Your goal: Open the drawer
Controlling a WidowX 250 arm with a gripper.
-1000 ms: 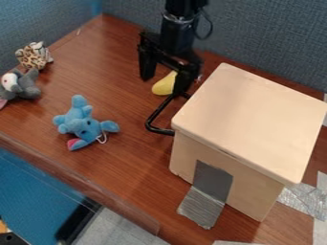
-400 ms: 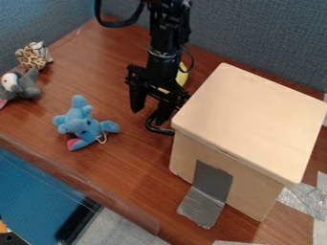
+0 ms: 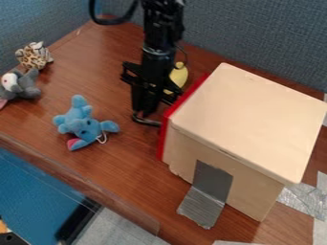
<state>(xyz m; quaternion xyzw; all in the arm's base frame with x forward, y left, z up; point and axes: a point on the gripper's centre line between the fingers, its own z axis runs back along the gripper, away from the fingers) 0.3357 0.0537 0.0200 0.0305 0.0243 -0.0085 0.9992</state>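
The gripper (image 3: pixel 145 108) hangs at the box's left side, its fingers together on the black drawer handle (image 3: pixel 149 122). The handle's upper part is hidden behind the gripper. A red drawer front (image 3: pixel 164 134) stands slightly out from the left side of the light wooden box (image 3: pixel 249 119), so the drawer is a little open.
A blue plush toy (image 3: pixel 85 123) lies left of the gripper. At the far left are a grey plush (image 3: pixel 24 86) and a spotted one (image 3: pixel 32 56). A yellow object (image 3: pixel 179 75) sits behind the gripper. Grey tape (image 3: pixel 203 206) runs from the box's front onto the table.
The gripper has come down and left and closed on the handle. Handle and drawer front have shifted left, away from the box, bringing the red front into sight.
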